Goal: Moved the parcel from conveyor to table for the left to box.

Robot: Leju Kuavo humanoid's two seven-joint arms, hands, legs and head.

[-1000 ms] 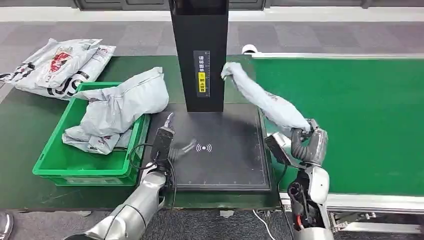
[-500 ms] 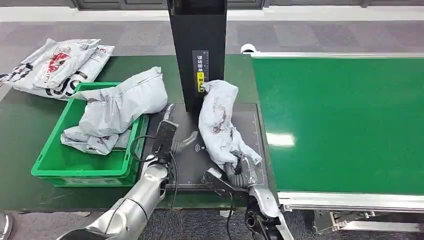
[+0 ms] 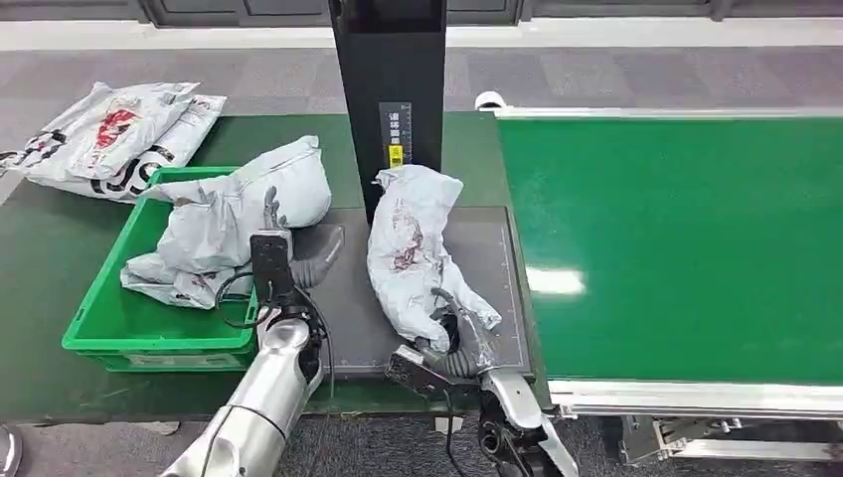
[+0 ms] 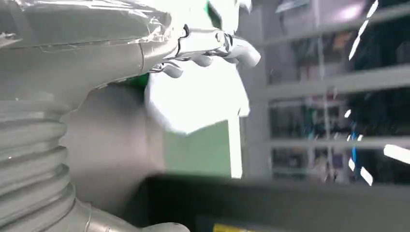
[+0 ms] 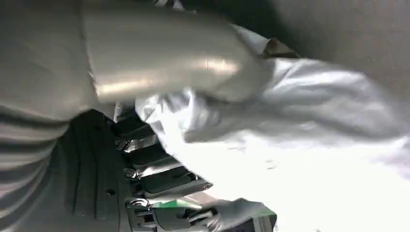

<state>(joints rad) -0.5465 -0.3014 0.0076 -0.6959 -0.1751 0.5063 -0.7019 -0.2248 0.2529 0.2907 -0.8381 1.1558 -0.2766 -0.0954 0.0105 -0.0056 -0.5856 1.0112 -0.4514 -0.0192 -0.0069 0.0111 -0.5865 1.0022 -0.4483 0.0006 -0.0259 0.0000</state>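
The grey plastic parcel (image 3: 410, 243) lies lengthwise on the black scan pad (image 3: 343, 318), its far end against the black post (image 3: 388, 89). My right hand (image 3: 452, 346) grips the parcel's near end at the pad's front edge. The right wrist view shows the thumb (image 5: 164, 63) pressed over the crumpled parcel (image 5: 300, 145), with dark fingers (image 5: 159, 174) under it. My left hand (image 3: 283, 248) is raised over the pad's left edge, beside the green box (image 3: 99, 333), fingers apart and holding nothing. In the left wrist view its fingers (image 4: 212, 43) are spread in front of a bright blur.
The green box holds two grey parcels (image 3: 234, 209). More parcels (image 3: 109, 124) are piled at the table's back left. The green conveyor belt (image 3: 686, 238) runs along the right, its metal edge (image 3: 696, 397) near my right arm.
My right hand has carried the parcel from the conveyor's edge leftward and set it down on the scan pad. My left hand has swung left toward the green box.
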